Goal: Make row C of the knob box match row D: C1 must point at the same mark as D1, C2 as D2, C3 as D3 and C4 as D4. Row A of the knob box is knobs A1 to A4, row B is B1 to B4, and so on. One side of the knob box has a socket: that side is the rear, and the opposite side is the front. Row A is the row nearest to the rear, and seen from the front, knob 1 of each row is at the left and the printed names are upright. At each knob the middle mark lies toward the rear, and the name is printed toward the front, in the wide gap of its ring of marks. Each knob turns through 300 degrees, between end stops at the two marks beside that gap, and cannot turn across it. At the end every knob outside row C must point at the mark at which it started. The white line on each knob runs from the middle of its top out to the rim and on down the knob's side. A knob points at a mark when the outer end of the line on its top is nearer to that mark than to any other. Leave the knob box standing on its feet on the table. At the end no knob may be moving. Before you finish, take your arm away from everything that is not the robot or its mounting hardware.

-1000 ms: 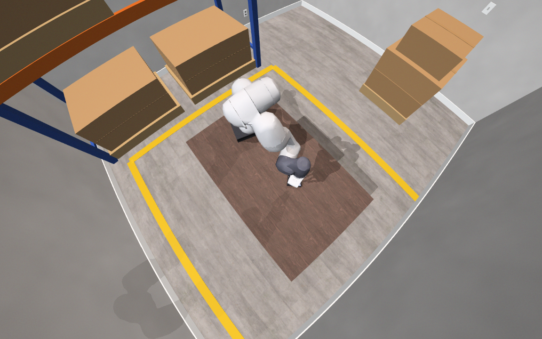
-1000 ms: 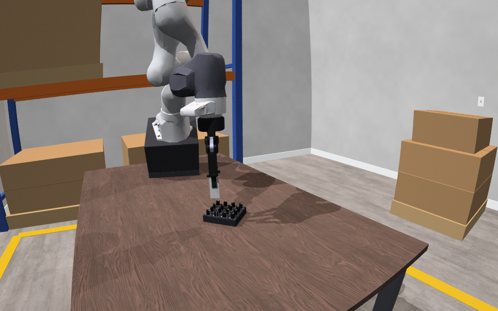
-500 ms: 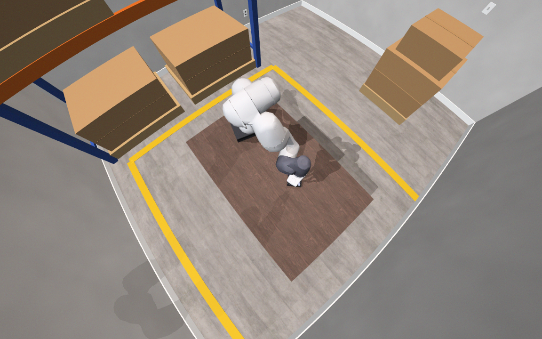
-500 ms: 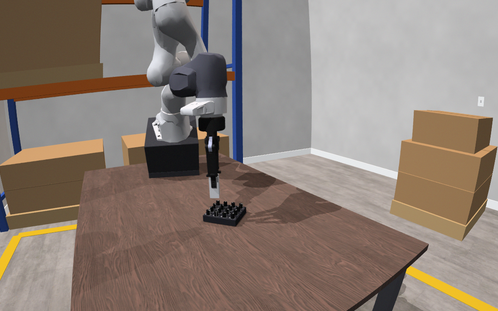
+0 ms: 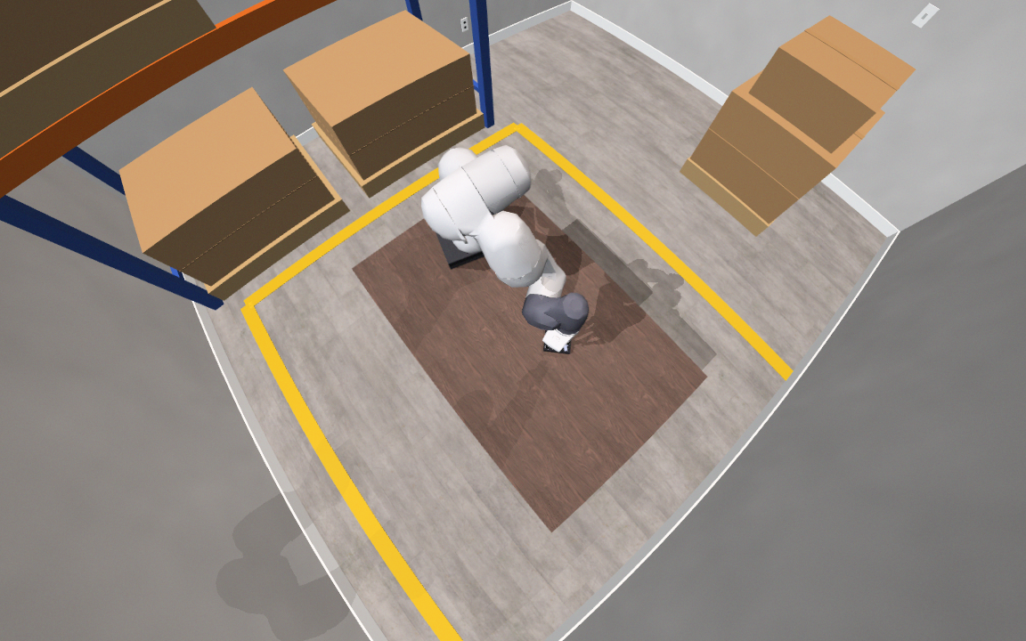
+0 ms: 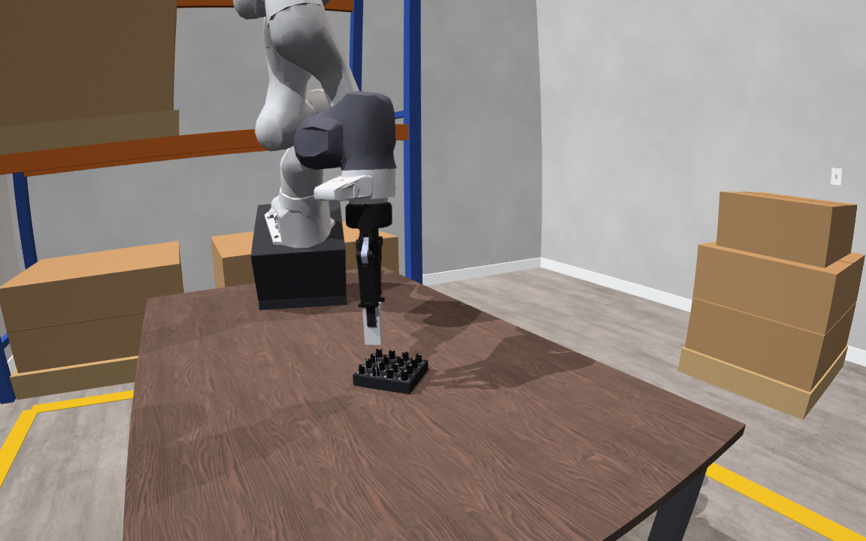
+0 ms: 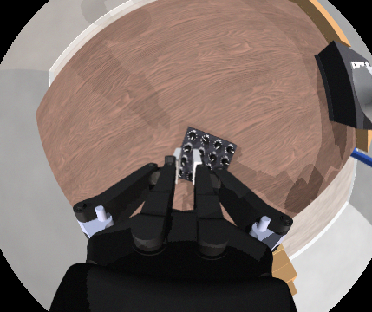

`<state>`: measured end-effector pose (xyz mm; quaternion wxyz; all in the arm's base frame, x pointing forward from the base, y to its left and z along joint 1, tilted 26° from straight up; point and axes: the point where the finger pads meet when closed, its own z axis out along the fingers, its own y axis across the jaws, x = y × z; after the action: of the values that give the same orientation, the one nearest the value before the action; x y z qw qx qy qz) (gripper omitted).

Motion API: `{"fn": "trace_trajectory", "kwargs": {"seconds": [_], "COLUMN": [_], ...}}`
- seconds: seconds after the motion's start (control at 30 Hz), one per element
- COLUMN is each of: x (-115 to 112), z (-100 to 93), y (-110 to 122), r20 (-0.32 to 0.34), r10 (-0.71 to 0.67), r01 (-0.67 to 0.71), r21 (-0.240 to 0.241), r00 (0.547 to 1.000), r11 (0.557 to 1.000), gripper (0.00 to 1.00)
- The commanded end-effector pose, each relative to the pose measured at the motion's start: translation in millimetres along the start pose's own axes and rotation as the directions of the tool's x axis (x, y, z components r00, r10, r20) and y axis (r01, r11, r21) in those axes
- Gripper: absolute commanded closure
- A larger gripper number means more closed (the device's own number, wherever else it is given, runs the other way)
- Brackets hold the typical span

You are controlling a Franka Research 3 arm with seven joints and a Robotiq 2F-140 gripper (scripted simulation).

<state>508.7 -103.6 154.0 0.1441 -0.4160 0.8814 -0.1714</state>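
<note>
Grey walls (image 5: 939,382) (image 6: 625,134) surround a brown wooden table (image 5: 541,430) (image 6: 355,457) (image 7: 194,65); from above, stacked cartons (image 5: 795,135) (image 6: 766,296) (image 7: 284,266) stand toward its two o'clock. The gripper (image 6: 372,341) (image 7: 186,157), fingers slightly parted around nothing, hovers above the knob box (image 5: 550,348) (image 6: 382,383) (image 7: 212,149), near table centre toward four o'clock.

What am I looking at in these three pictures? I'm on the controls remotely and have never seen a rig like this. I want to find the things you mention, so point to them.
You are driving a single robot arm (image 5: 510,248) (image 6: 301,74), bolted to a black base at one end of a wooden table (image 5: 500,398) (image 6: 382,457) (image 7: 151,108).

The top picture looks down from high up, the exterior one looks along the table towards the arm, and the wrist one looks down past the gripper (image 6: 372,343) (image 7: 186,152) from where it is mounted.

On the table stands the knob box (image 5: 553,351) (image 6: 382,385) (image 7: 202,144), black, with rows of small knobs; the knob names are too small to read.

The gripper holds nothing: its two pale fingertips hang just above the box, with a narrow gap between them.
</note>
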Motion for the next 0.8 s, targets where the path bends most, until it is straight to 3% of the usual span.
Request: {"fn": "trace_trajectory", "kwargs": {"seconds": [0.0,0.77], "x": [0.5,0.5], "z": [0.7,8.6], "y": [1.0,1.0], "r20": [-0.002,-0.002], "r10": [0.017,0.017], "r01": [-0.017,-0.017], "r21": [0.002,0.002], "r00": [1.0,1.0], "r11": [1.0,1.0], "gripper": [0.88,0.88]}}
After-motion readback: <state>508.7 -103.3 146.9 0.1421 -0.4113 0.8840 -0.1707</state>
